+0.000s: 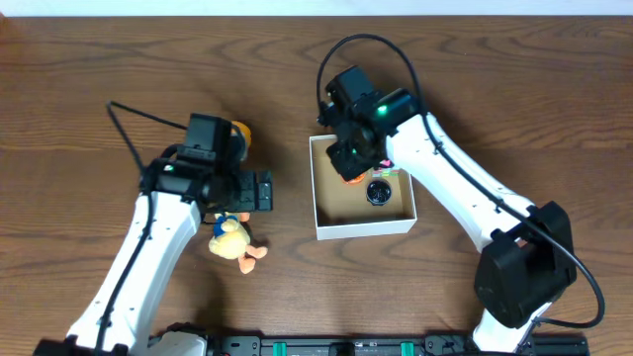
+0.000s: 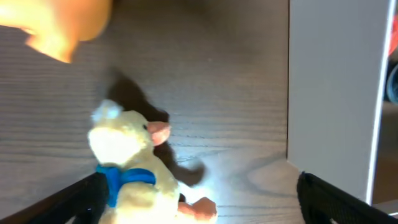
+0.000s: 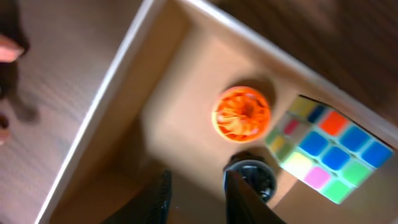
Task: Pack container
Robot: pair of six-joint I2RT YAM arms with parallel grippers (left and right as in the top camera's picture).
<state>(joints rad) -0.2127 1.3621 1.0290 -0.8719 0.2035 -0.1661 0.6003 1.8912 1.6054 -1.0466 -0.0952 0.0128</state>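
Note:
The container [image 1: 316,193] is a shallow white-walled box with a brown floor, right of the table's centre. In it lie an orange ball [image 3: 241,114], a colour cube [image 3: 326,149] and a small black round object [image 3: 252,177]. My right gripper [image 3: 196,199] hangs over the box floor beside the black object, its jaws a narrow gap apart with nothing between them. Left of the box, my left gripper [image 2: 199,208] stands wide open well above the table. A yellow plush duck [image 2: 127,168] with a blue collar lies close to its left finger [image 2: 84,199]. The container's wall [image 2: 329,93] rises on the right.
A second orange-yellow toy [image 1: 240,133] lies behind the left wrist and shows blurred at the top left of the left wrist view. The duck [image 1: 232,240] lies below the left gripper [image 1: 263,192] on the brown wooden table [image 1: 79,89].

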